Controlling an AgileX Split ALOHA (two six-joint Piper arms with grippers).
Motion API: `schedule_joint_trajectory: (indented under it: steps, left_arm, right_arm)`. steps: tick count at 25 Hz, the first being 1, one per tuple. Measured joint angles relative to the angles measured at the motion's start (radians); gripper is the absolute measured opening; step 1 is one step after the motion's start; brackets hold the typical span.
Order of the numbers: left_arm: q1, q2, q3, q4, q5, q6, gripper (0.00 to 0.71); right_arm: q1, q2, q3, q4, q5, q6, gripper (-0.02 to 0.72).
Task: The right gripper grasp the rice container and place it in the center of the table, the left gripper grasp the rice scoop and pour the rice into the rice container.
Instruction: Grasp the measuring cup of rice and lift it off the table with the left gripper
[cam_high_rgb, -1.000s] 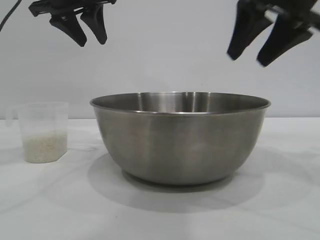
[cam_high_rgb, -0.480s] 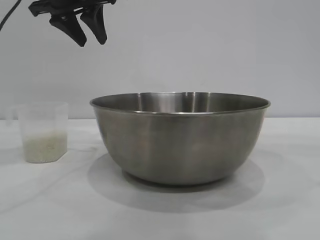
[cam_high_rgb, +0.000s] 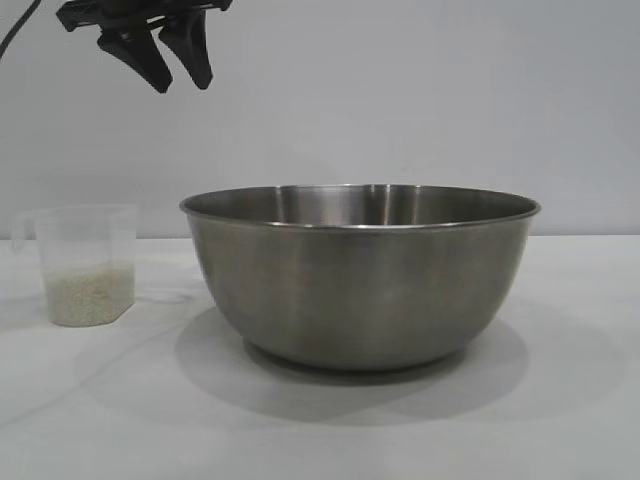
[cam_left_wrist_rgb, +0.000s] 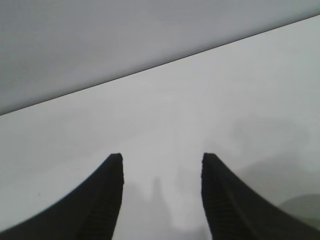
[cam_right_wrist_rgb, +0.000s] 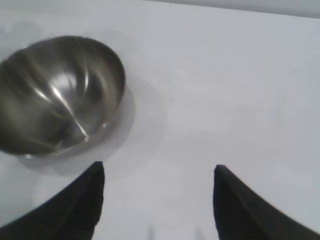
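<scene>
Since a second ago my right gripper (cam_right_wrist_rgb: 157, 200) has lifted up and out of the outside camera's sight, while my left gripper (cam_high_rgb: 170, 55) has hardly shifted and the bowl has stayed where it stands. I take that to mean my right arm's part is done: the rice container (cam_high_rgb: 360, 275) sits about mid-table, released, so I have pulled back to leave room.

Starting from my left side: my left gripper hangs high, fingers apart and holding nothing, its wrist camera seeing mostly bare table (cam_left_wrist_rgb: 200, 110) beneath, with the bowl's edge in the lower right corner. The rice scoop (cam_high_rgb: 85, 265) stands upright well below it and slightly out to the side, away from the bowl, its handle (cam_high_rgb: 20, 232) turned outward. The rice (cam_high_rgb: 90, 293) fills nearly its lower half. I judge the scoop is set apart from the bowl so that I can come down on it without clipping the steel rim.

Next comes the rice container, near the scoop but not touching. From my right wrist its inside looks bare of grains. My right gripper is above the table off to the bowl's far side, fingers spread wide and empty.

Nothing stands between my left gripper and the scoop. The bowl's tall wall is what I must clear when I carry the scoop over to tip it
</scene>
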Motion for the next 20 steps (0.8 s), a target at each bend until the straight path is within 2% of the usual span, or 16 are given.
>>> schedule_joint_trajectory:
  steps: [2,4,9,18,20]
  left_arm:
    - [0.000,0.000,0.000,0.002,-0.002,0.000,0.316]
    - [0.000,0.000,0.000,0.002,-0.002,0.000,0.316]
    - [0.000,0.000,0.000,0.004,-0.004,0.000,0.316]
    - [0.000,-0.011,0.002,0.029,-0.004,0.000,0.316]
    - [0.000,-0.033,0.031,0.034,-0.037,0.000,0.316]
  right_arm:
    - [0.000,-0.053,0.007,-0.063,0.045,0.039,0.401]
    - [0.000,-0.110,0.025,-0.094,0.068,0.067,0.401]
    - [0.000,-0.228,0.096,-0.112,0.098,0.105,0.401]
    - [0.000,-0.404,0.116,-0.123,0.134,0.111,0.401]
    - [0.000,-0.425,0.116,-0.124,0.137,0.111,0.401]
